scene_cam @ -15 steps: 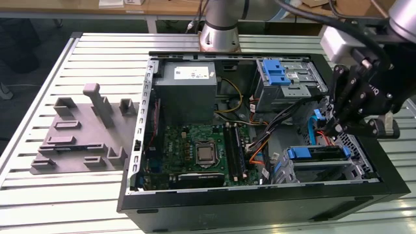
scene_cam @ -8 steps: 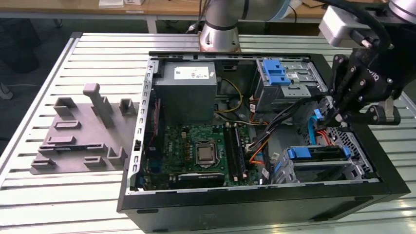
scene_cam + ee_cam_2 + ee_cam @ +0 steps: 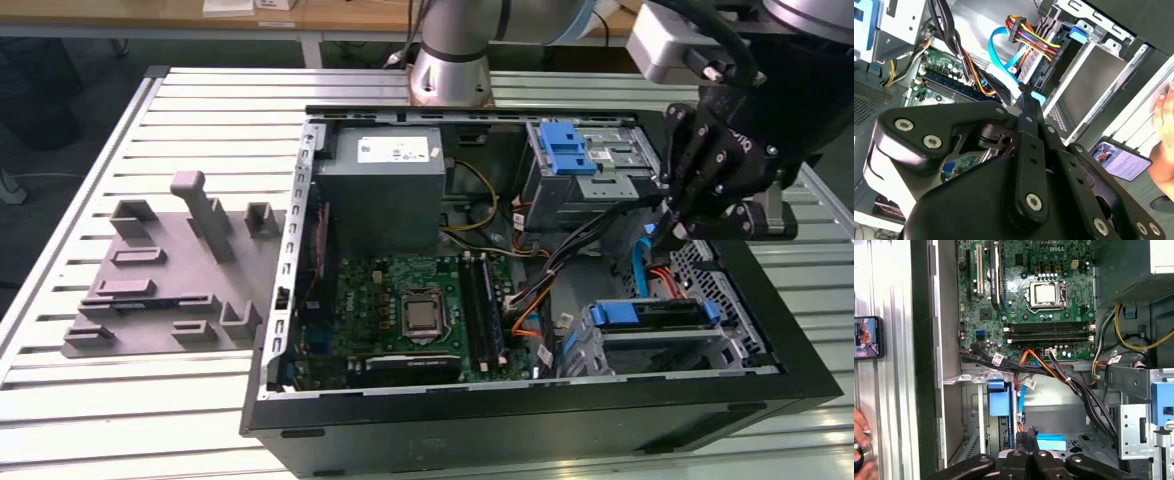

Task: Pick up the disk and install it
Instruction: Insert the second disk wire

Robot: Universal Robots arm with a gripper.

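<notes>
A: Where is the disk (image 3: 650, 314) located?
B: It is seen seated in the lower drive bay of the open computer case (image 3: 527, 420) on the bench (image 3: 134, 400), blue carrier outward.
A: And the tool (image 3: 671, 236)?
B: It is held above that bay; it is closed. Installation is judged nearly done.

I see the disk (image 3: 650, 318) sitting in a drive bay of the open case, near the gripper (image 3: 667, 238) and apart from it, blue carrier frame uppermost, silver body under it, standing on edge, blue frame end just past the gripper tips in the first wrist view
</notes>
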